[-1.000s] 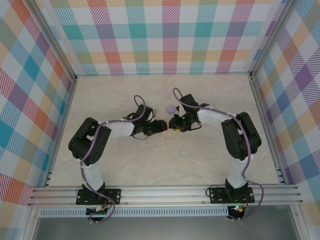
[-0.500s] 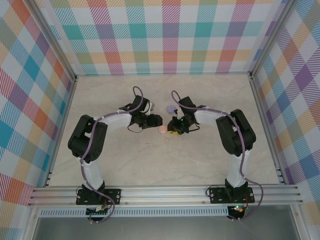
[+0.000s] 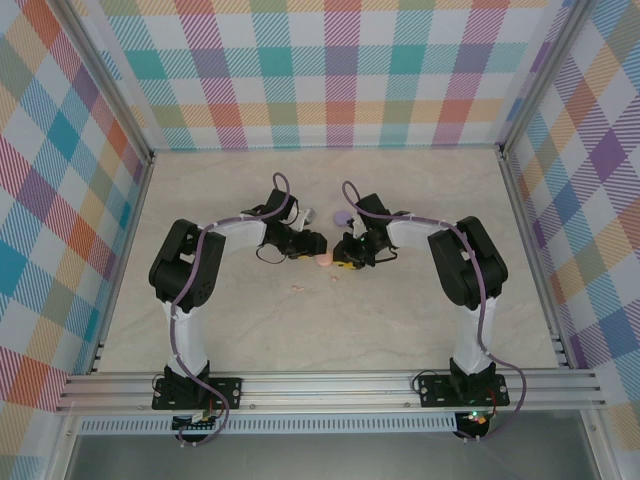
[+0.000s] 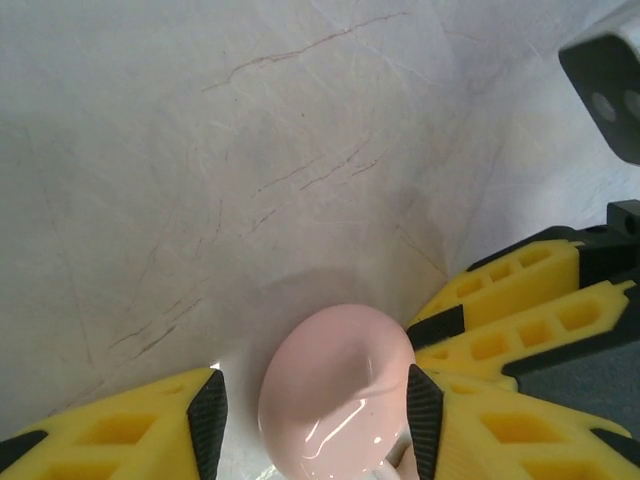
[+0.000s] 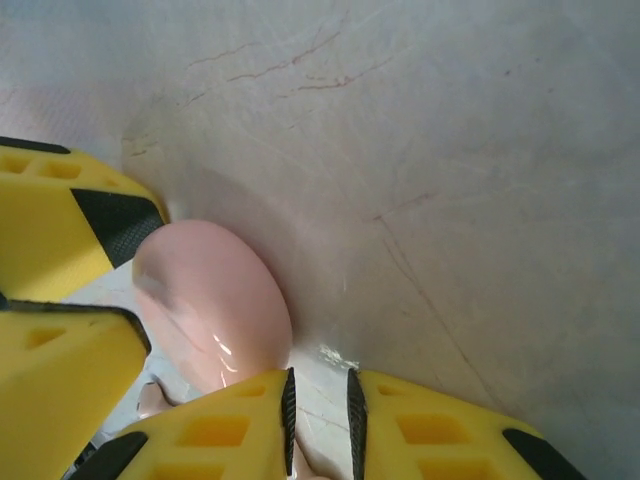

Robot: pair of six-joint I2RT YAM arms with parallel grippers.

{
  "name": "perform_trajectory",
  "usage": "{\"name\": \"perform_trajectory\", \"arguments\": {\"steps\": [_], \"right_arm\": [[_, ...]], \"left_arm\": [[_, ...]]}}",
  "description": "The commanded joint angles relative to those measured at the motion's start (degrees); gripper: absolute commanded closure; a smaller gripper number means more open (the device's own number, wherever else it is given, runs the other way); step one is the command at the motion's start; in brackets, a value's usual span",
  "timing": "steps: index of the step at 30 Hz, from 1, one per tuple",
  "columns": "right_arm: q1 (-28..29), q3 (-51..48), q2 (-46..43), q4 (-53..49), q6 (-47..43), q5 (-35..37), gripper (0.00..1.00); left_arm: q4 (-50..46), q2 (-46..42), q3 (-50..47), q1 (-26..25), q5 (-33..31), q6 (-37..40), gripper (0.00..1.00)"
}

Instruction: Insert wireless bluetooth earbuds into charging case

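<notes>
**Count of things on the table (image 3: 400, 330)**

Two arms are counted, a left arm (image 3: 185, 270) and a right arm (image 3: 465, 265). Each is ended by one gripper, a left gripper (image 4: 316, 415) and a right gripper (image 5: 318, 410), and two yellow fingers (image 4: 120, 440) are borne by each, four in all. Two discs are seen: one pink disc (image 4: 335, 390) between the grippers and one purple disc (image 3: 343, 217) at 1 o'clock from it. Two tiny pale pink earbuds are made out in the top view, one earbud (image 3: 297, 288) at 7 o'clock from the pink disc and one (image 3: 335, 278) at 5 o'clock. Whether more earbuds lie there cannot be told.
</notes>
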Motion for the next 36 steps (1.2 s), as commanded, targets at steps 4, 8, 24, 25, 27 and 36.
{"name": "perform_trajectory", "arguments": {"steps": [4,8,24,25,27,36], "right_arm": [[0.4,2.2,1.6,-0.6,0.5,0.1,0.77],[0.6,2.7,2.1,-0.6,0.5,0.2,0.77],[0.8,2.8,3.2,-1.0,0.6,1.3,0.77],[0.8,2.8,3.2,-1.0,0.5,1.3,0.77],[0.8,2.8,3.2,-1.0,0.5,1.4,0.77],[0.8,2.4,2.7,-0.4,0.6,1.3,0.76]], "left_arm": [[-3.7,0.6,-0.8,0.1,3.8,0.5,0.54],[-3.0,-0.5,-2.1,0.1,4.6,-0.9,0.54],[4.9,-3.0,-5.0,0.1,7.0,-7.1,0.62],[4.7,-3.0,-5.0,0.1,7.0,-7.1,0.63],[4.7,-3.1,-5.0,0.1,7.0,-7.2,0.65],[8.9,-4.4,-6.7,0.1,8.6,-10.5,0.67]]}}
